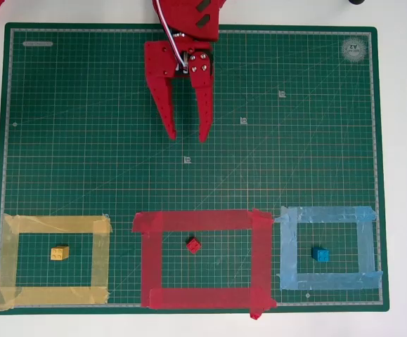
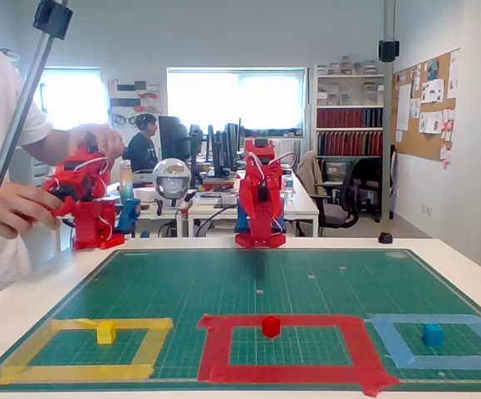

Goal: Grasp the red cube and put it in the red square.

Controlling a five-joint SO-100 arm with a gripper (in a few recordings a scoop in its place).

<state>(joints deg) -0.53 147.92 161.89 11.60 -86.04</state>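
The red cube point(image 1: 193, 244) point(image 2: 271, 326) rests on the green mat inside the red square point(image 1: 203, 222) point(image 2: 213, 345), a little above its middle in the overhead view. My red gripper point(image 1: 187, 135) hangs far from it, near the mat's top edge in the overhead view, fingers pointing toward the squares. Its fingers stand apart with nothing between them. In the fixed view the arm point(image 2: 259, 199) is folded upright at the far end of the mat.
A yellow block point(image 1: 60, 253) point(image 2: 105, 332) sits inside a yellow tape outline point(image 1: 55, 225) at the left. A blue block point(image 1: 320, 254) point(image 2: 432, 334) sits inside a light blue tape outline point(image 1: 326, 214) at the right. The green mat point(image 1: 294, 140) lies on a white table.
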